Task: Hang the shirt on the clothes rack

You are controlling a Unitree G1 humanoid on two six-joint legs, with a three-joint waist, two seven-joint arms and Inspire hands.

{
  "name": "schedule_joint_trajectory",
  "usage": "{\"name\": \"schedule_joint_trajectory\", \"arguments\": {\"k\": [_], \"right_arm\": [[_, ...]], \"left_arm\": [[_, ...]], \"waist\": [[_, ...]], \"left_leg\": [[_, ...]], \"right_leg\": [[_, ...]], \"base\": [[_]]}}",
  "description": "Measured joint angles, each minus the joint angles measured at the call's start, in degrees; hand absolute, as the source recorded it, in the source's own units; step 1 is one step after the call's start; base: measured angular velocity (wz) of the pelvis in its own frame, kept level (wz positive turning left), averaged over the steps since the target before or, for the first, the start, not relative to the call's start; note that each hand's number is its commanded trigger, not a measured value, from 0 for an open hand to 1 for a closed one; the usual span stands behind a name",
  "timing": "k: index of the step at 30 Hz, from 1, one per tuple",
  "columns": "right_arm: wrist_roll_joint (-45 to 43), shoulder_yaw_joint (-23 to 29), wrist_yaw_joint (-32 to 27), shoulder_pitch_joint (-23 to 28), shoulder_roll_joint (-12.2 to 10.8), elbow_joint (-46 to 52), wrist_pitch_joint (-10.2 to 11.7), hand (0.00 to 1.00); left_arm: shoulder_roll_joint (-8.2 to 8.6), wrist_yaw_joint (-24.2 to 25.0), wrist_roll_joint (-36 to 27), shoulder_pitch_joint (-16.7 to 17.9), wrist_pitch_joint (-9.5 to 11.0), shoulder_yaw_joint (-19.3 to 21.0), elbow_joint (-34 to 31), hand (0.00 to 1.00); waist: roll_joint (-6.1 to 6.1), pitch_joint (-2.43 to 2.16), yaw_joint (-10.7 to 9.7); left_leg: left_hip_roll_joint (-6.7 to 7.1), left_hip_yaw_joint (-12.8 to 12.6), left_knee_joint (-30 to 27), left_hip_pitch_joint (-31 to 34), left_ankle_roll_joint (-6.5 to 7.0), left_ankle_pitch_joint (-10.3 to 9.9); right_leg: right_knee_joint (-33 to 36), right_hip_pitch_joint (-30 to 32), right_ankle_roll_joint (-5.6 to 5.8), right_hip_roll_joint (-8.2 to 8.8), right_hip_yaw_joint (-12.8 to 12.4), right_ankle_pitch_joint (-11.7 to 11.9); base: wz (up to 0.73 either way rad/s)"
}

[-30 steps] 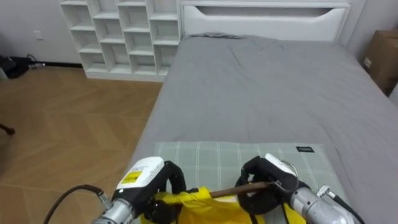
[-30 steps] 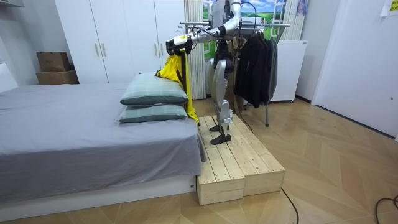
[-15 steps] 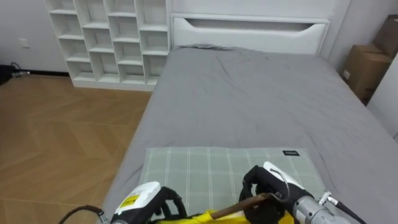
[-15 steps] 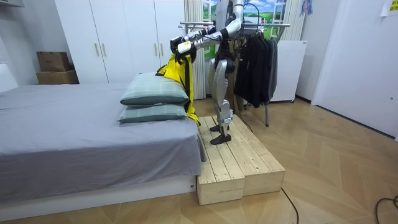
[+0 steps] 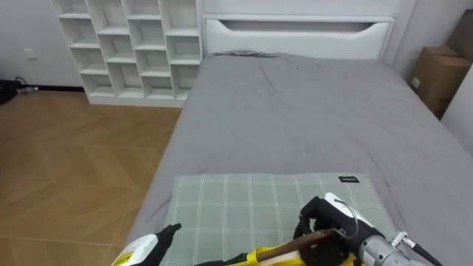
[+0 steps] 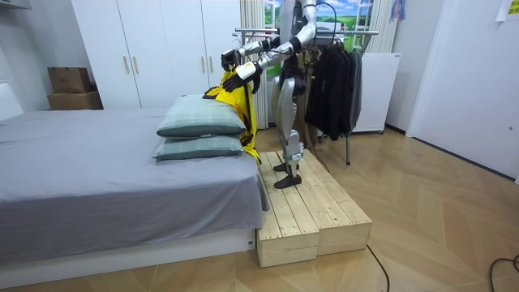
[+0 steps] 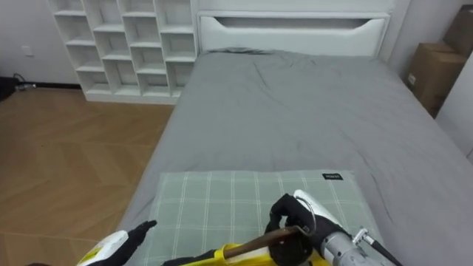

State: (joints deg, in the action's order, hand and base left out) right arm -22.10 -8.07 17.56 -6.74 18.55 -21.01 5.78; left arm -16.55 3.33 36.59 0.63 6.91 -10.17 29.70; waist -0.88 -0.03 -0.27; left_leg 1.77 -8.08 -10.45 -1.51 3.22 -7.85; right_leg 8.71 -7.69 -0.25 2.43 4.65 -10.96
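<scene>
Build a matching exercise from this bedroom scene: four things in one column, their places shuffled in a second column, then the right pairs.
Things:
1. wooden hanger
2. plaid pillow
3. cardboard box
4. dark clothes

Places:
A. on the clothes rack
B. beside the headboard end of the bed
C. gripped in the right robot hand
D. on the bed's near end

Pairs: 1-C, 2-D, 3-B, 4-A

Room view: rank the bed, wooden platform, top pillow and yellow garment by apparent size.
1. bed
2. wooden platform
3. top pillow
4. yellow garment
The last two look close; the pillows hide part of the garment.
</scene>
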Motion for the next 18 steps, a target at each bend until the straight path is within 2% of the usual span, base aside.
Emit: {"name": "schedule_joint_trajectory", "arguments": {"k": [3,8,13,18], "right_arm": [[1.6,0.5,0.0,0.0,0.1,0.3,-0.9,1.00],[2.0,0.6,0.1,0.0,0.2,2.3,-0.9,1.00],[2.4,0.6,0.9,0.6,0.2,2.3,-1.0,1.00],[3.9,1.7,2.0,0.5,0.2,2.6,-1.7,1.00]], "left_arm": [[0.00,0.0,0.0,0.4,-0.4,0.1,1.0,0.00],[0.01,0.1,0.0,2.0,-0.5,0.8,2.4,0.00],[0.40,1.3,-0.2,2.0,-0.7,1.0,9.2,0.00],[0.50,2.4,-1.1,2.0,-0.7,1.0,11.9,0.00]], "waist": [[-0.02,0.01,0.3],[-0.22,0.09,-0.7],[-0.64,0.31,-0.9],[-0.74,0.36,-0.9]], "left_leg": [[-0.01,-0.6,0.4,0.0,0.00,0.0],[0.05,-0.8,0.9,0.0,0.00,0.0],[-0.05,-1.0,0.9,-0.1,-0.06,0.0],[-0.06,-1.0,0.9,-0.1,-0.08,-0.2]], "right_leg": [[0.1,0.5,0.01,0.00,-0.6,0.0],[-0.1,0.7,0.13,0.07,-0.7,-0.1],[0.0,0.8,0.13,0.03,-0.9,-0.1],[0.0,0.8,0.13,0.02,-0.9,-0.1]], "base": [[-0.11],[-0.01],[-0.01],[0.00]]}}
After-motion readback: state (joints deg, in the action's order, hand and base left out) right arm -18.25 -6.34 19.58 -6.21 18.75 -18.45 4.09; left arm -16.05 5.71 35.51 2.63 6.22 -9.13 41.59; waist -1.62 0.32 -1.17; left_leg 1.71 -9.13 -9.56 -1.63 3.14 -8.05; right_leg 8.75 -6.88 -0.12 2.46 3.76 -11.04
